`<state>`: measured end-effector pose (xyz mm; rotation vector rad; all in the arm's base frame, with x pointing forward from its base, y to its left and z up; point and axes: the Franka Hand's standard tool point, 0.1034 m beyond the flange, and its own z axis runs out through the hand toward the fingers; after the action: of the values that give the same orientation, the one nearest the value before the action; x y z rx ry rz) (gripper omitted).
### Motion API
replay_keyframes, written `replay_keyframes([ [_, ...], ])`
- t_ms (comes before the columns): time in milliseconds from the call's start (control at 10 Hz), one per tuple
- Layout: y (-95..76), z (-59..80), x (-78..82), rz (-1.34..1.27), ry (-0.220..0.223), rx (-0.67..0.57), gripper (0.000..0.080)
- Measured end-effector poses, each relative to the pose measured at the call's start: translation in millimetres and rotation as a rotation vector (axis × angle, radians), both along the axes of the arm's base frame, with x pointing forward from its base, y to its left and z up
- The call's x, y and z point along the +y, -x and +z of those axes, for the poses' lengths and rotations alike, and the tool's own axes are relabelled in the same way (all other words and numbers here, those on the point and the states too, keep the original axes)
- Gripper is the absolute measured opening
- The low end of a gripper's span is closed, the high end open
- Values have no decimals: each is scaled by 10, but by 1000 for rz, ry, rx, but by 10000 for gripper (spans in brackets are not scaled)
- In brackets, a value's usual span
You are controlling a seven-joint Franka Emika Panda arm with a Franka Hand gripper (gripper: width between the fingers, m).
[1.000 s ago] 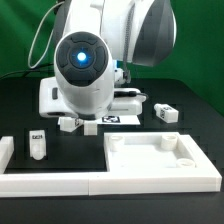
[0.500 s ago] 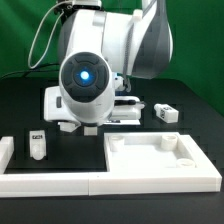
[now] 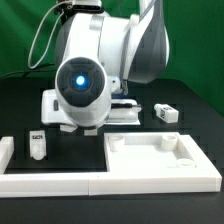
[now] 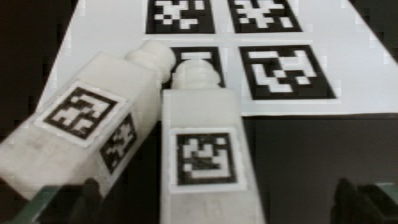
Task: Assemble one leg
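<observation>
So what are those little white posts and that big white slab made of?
The middle leg and the tilted leg look like hard white plastic, smooth and matte, with softly rounded ends. Their black-and-white tags seem printed stickers, though blur leaves that open. The slab looks like the same plastic: even white, crisp raised rim, faint sheen.

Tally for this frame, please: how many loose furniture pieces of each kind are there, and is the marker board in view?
Legs: 4 (one lying at the exterior view's left, one lying at its right, two lying side by side at the marker board's edge in the wrist view)
White slab: 1
Marker board: 1
Total: 6
</observation>
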<state>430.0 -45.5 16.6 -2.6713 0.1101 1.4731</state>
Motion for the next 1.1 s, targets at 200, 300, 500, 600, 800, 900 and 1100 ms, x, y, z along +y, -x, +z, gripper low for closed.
replay_keyframes([
  [200,15,-17,5,-3,3,5,649],
  [300,16,-18,3,-3,3,5,637],
  [500,17,-18,1,-3,3,5,466],
  [600,16,-18,1,-3,3,5,279],
  [800,-57,51,134,11,-2,-10,282],
  [900,-161,180,300,27,-7,-28,282],
  [1100,-402,565,561,47,-23,-69,282],
])
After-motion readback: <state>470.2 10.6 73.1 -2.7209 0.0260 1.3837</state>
